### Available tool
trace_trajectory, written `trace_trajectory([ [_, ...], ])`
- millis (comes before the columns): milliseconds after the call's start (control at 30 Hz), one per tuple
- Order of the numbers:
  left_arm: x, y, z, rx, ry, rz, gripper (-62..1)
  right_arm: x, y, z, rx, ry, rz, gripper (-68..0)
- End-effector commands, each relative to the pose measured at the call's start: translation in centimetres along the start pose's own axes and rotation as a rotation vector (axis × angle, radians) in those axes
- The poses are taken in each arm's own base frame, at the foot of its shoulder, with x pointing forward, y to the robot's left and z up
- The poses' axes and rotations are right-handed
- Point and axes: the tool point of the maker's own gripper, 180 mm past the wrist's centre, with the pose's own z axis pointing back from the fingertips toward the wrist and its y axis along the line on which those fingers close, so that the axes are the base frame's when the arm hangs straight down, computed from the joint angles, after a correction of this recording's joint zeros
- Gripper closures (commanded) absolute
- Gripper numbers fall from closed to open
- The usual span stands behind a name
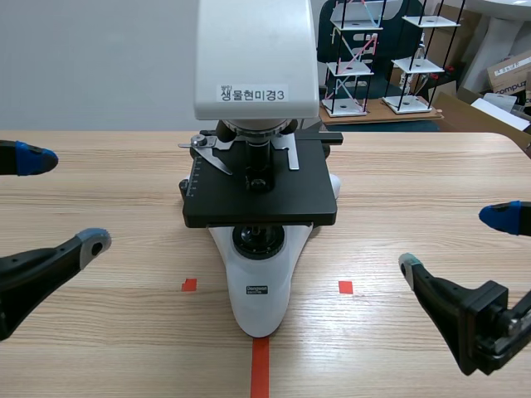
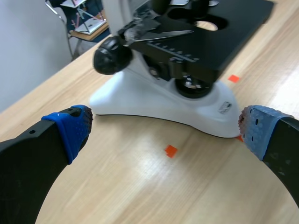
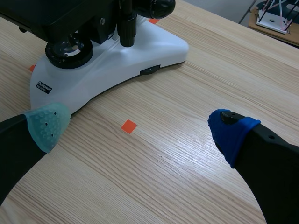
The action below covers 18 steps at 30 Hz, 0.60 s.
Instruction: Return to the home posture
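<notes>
Two black grippers hang low over the table, each with its fingers spread wide and nothing between them. The left gripper [image 1: 66, 201] sits by the table's left edge, its blue-padded finger farther from the robot and its grey-padded finger nearer. In the left wrist view, the left gripper [image 2: 164, 128] has only bare wood and a small orange-red mark between its pads, and the microscope stands ahead of it. The right gripper [image 1: 453, 241] sits by the right edge, also wide apart and holding nothing. In the right wrist view, the right gripper [image 3: 138, 127] shows one grey-green pad and one blue pad, both clear of the microscope's base.

The white and black laboratory microscope [image 1: 261, 199] stands upright at the middle of the light wooden table [image 1: 124, 332]. Its rounded white base points toward the near edge, and the tip of the base meets the end of an orange-red tape strip [image 1: 260, 365]. Two small orange-red tape squares [image 1: 189, 284] lie on either side of the base. The microscope has a flat black square stage with metal clips, and a boxy white head bearing a label in Korean script ending in 3.

Beyond the far edge is a plain grey wall. White tiered racks on thin black rods [image 1: 357, 58] stand there, and cardboard boxes [image 1: 510, 75] sit past the far right corner.
</notes>
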Motion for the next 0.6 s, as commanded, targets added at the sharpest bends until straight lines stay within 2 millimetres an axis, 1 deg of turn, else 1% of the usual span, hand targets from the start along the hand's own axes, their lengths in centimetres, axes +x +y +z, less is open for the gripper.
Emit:
trace_trajectory([
  [0,0.4,-0.4,0.2,0.003,-0.020,0.027,-62.3,0.8,0.1,0.0,0.007,-0.024,0.009,-67.9],
  [200,0.2,-1.7,1.6,0.038,-0.013,0.073,-62.3,0.7,0.1,0.0,0.007,-0.024,0.009,-67.9],
  [300,0.0,-2.8,1.8,0.039,-0.004,0.082,-62.3,0.6,0.1,0.0,0.006,-0.017,0.009,-67.9],
  [400,0.2,-3.4,1.8,0.058,-0.011,0.106,-62.3,0.6,0.1,0.0,0.007,-0.017,0.009,-67.9],
  [500,0.2,-4.4,1.9,0.055,0.000,0.087,-62.3,0.6,0.1,0.0,0.007,-0.017,0.009,-67.9],
  [567,0.3,-4.6,1.8,0.059,0.001,0.068,-62.3,0.6,0.1,0.0,0.007,-0.017,0.009,-67.9],
])
